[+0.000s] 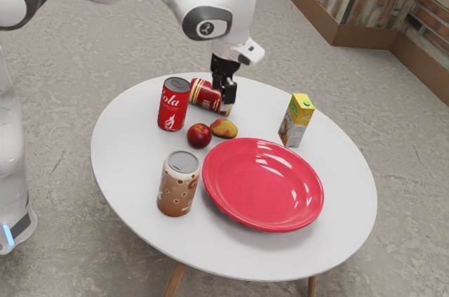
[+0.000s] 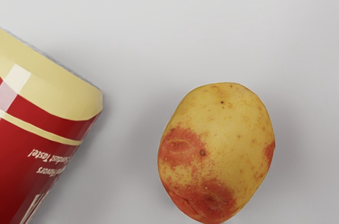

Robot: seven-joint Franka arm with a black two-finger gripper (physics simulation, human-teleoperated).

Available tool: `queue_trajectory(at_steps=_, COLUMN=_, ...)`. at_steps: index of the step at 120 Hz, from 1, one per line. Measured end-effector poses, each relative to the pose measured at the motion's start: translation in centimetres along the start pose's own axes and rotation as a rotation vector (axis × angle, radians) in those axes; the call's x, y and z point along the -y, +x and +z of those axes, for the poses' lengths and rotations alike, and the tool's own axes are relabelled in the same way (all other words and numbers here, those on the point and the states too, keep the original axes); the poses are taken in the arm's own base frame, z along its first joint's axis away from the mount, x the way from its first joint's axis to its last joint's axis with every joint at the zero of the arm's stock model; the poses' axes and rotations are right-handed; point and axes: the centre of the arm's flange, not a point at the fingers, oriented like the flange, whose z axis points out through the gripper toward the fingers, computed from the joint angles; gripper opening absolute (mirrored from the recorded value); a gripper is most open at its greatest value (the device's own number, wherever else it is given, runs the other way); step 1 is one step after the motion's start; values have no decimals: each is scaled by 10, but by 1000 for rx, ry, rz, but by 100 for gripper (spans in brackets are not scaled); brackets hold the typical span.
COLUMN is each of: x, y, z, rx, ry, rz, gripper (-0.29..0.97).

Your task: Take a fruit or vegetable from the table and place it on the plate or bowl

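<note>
A yellow potato with red patches [image 1: 224,128] lies on the round white table [image 1: 126,163], just behind the big red plate [image 1: 263,182]. A red apple [image 1: 199,135] rests beside the potato, toward the exterior view's left. My gripper [image 1: 225,104] hangs a little above and behind the potato, its black fingers open with nothing between them. In the wrist view the potato [image 2: 217,152] sits right under the hand, next to the end of a red can lying on its side [image 2: 37,150].
A red cola can [image 1: 172,103] stands upright behind the apple, and the tipped red can [image 1: 205,95] lies close to my fingers. A brown dotted can [image 1: 178,183] stands left of the plate. A yellow juice box [image 1: 296,120] stands behind the plate.
</note>
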Motion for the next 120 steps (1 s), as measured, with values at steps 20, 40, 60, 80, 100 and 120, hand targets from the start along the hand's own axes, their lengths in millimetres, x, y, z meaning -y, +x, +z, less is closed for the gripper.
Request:
queue_trajectory(at_steps=20, x=0, y=4, z=12, rx=8, ry=-1, rz=3, gripper=68)
queue_trajectory(at_steps=40, x=0, y=8, z=22, rx=12, ry=-3, rz=4, gripper=68)
queue_trajectory(at_steps=60, x=-1, y=8, z=28, rx=12, ry=-6, rz=4, gripper=68)
queue_trajectory(at_steps=80, x=-1, y=8, z=29, rx=6, ry=-8, rz=3, gripper=68)
queue_trajectory(at_steps=100, x=-1, y=4, z=36, rx=8, ry=-10, rz=0, gripper=68)
queue_trajectory(at_steps=120, x=2, y=3, z=38, rx=4, ry=-10, rz=-4, gripper=68)
